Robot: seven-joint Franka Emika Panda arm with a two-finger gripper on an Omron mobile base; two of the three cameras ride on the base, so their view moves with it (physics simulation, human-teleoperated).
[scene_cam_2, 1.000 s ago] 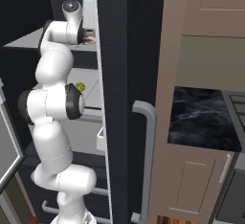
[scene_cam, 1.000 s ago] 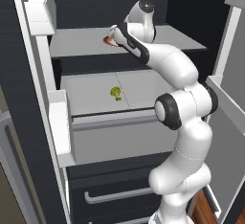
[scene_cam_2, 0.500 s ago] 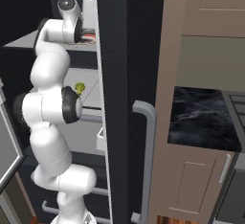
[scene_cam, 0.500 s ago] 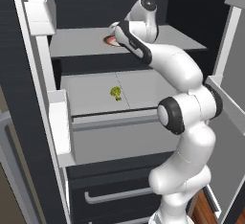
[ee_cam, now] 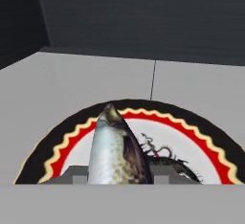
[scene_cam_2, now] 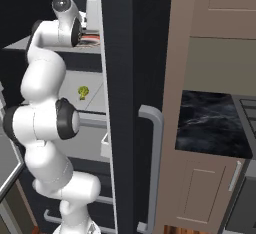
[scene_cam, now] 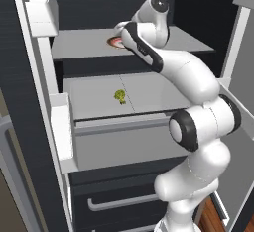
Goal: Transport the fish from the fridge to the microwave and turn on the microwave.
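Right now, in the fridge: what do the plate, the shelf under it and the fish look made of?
Plate: looks like glazed ceramic, with a white centre and painted red, yellow and black rim bands. Shelf: matte light grey, flat and seamed; plastic or painted metal, can't tell. Fish: organic, silvery-grey sheen with a darker mottled back; it looks like skin.

Silver-grey fish [ee_cam: 116, 151] — plate [ee_cam: 201, 137] rimmed black, red, yellow zigzag
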